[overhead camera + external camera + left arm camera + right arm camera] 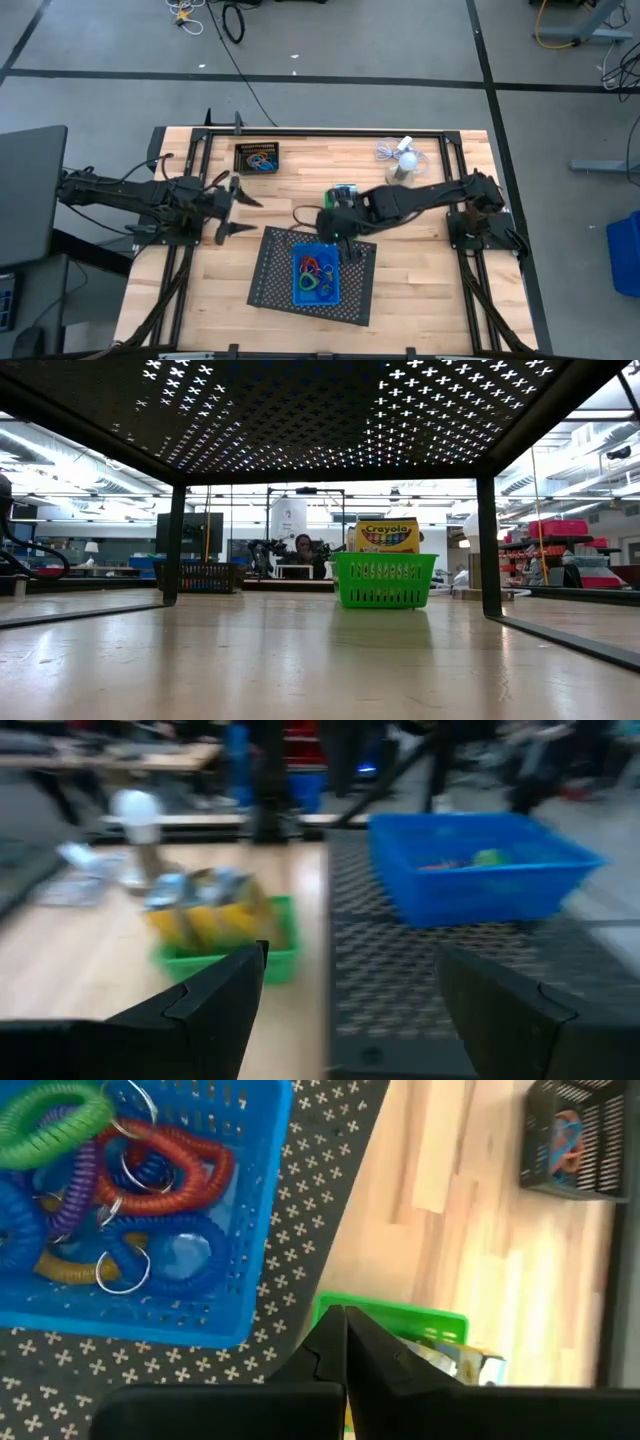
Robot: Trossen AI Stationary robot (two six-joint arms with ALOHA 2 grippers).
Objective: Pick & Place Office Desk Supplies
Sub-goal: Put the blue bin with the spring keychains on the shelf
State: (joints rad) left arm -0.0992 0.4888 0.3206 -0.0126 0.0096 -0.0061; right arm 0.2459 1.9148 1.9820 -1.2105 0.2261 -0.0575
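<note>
1. Progress looks like roughly midway. The blue bin (316,279) sits on the black mesh tray (270,270), which lies near the front edge of the tabletop around its middle, and the bin already has a pile of coiled loops (110,1210) in it: green, red, blue, purple, yellow.
2. The black bin (257,158) near the back edge, left of middle, has a few coloured bits inside too, can't tell exactly what.
3. The green bin (384,580) holds the yellow crayon box (387,535) standing upright, long axis vertical, printed face toward the low camera. It's around the middle of the tabletop, just behind the tray's back edge.
4. Right gripper (340,240) is pinched fully closed with nothing in it, hovering over the tray's back edge between the green and blue bins.
5. Left gripper (238,208) is spread wide, empty, over the left part of the tabletop, aimed toward the green bin.
6. What's left is hard to call. My guess is the blue bin gets handled next.
</note>
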